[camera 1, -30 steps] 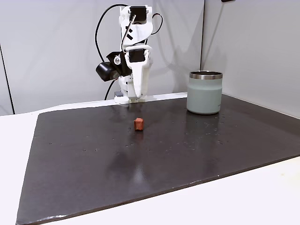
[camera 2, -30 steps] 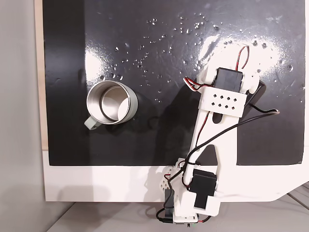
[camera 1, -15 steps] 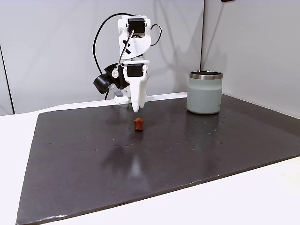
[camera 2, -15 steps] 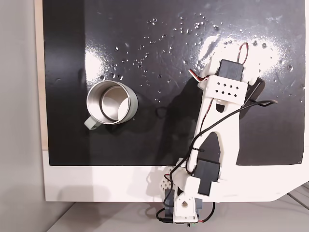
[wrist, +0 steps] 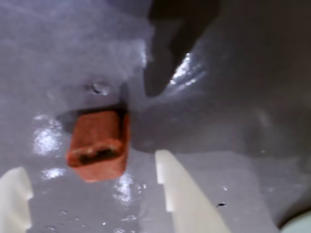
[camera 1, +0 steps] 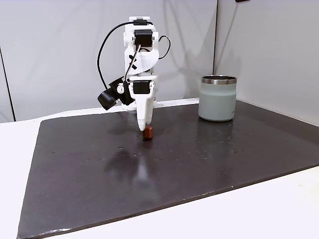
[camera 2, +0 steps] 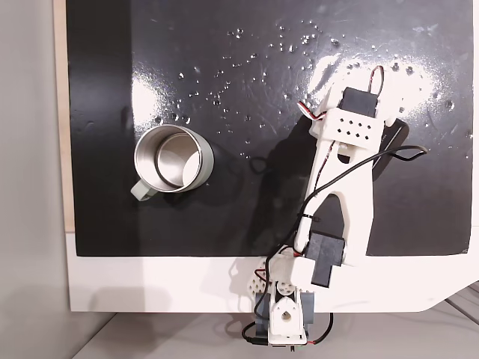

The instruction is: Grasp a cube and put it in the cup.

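White two-finger gripper point(wrist: 92, 194) w/ fingers spread, small reddish-brown block (the cube) point(wrist: 98, 144) on glossy dark mat point(camera 1: 174, 164) just ahead of the tips, not pinched. Pale grey-green steel-rimmed cup point(camera 1: 218, 98) stands well apart, right in fixed view.

Taking the cube point(camera 1: 148, 133) as the landmark: in a fixed view from the front it lies on the mat point(camera 1: 149, 169), with the gripper point(camera 1: 143, 127) just above it and slightly to its left. The cup point(camera 1: 218, 98) stands on the same mat, well apart to the cube's right and farther back. In the wrist view the cube point(wrist: 98, 144) lies between the two fingertips point(wrist: 187, 194), slightly nearer the right one, touching neither. In the fixed view from above, the cup point(camera 2: 174, 158) stands on the mat point(camera 2: 247, 90) left of the arm point(camera 2: 340, 187).
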